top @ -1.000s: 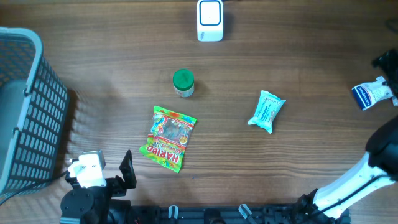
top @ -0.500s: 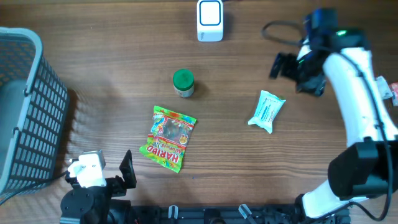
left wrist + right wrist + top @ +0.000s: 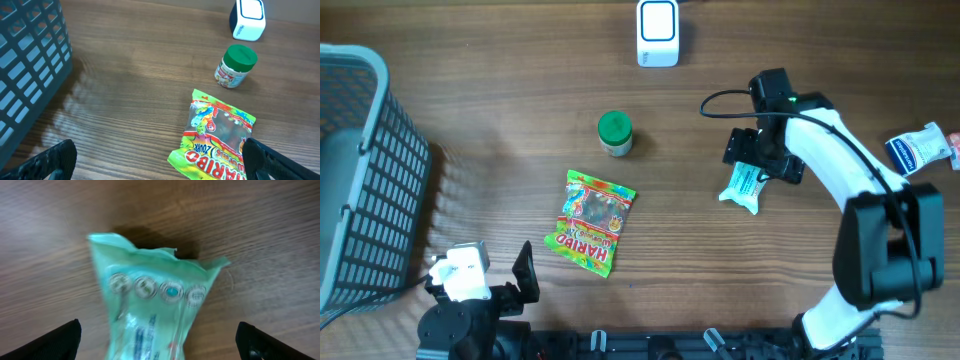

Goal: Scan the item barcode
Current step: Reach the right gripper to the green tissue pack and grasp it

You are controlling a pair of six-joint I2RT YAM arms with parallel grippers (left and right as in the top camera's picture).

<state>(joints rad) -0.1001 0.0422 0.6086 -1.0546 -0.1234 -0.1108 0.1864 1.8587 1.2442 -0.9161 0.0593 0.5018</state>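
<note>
Teal packet (image 3: 150, 305): our item for scanning lies flat on the desk (image 3: 500, 110), directly under the right pincer (image 3: 762, 160). Its crimped top edge points away from the pincer. We cannot make out a barcode.
Right pincer: the jaws are spread as wide as they go and grip nothing. In the wrist view, bare wood shows on both sides between the packet's long edges and our fingertips.
Left pincer (image 3: 159, 165): it is just as wide open and empty, held high by the near edge of the desk.
Scanner (image 3: 658, 32): this white block sits well beyond the right pincer and to its left, at the far edge. We see open wood between the two.
Haribo bag (image 3: 215, 135): it lies just ahead of the left pincer, a little to the right.
Green-lidded jar (image 3: 236, 65): it stands further out past the bag, apart from it.
Basket (image 3: 360, 170): its grey mesh wall rises close to the left pincer's left. A broad strip of free wood separates it from the bag.
Blue-and-white pouch (image 3: 920, 150): it lies right of the right pincer, at the desk's right edge, well apart.
</note>
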